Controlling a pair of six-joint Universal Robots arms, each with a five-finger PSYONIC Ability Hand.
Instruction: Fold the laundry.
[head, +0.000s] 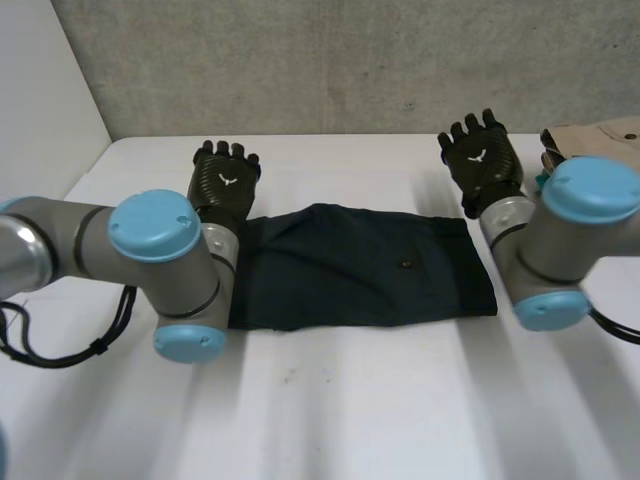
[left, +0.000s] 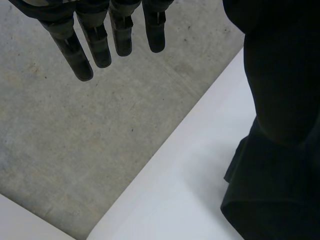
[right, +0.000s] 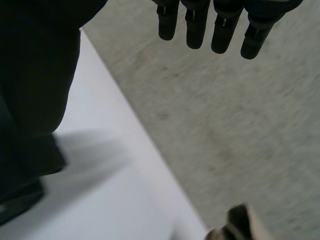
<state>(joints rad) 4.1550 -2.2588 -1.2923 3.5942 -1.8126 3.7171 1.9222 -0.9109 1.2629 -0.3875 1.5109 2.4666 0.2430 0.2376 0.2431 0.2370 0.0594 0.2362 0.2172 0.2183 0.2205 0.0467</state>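
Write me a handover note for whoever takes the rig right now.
Left hand: open, holding nothing, by the left end of the dark garment.
Right hand: open, holding nothing, by its right end.
The dark garment lies flat as a wide strip in the middle of the table, apparently folded lengthwise already.
Beige garment: at the table's far right edge.
To do: probably fold the strip across, then put it with the beige one.
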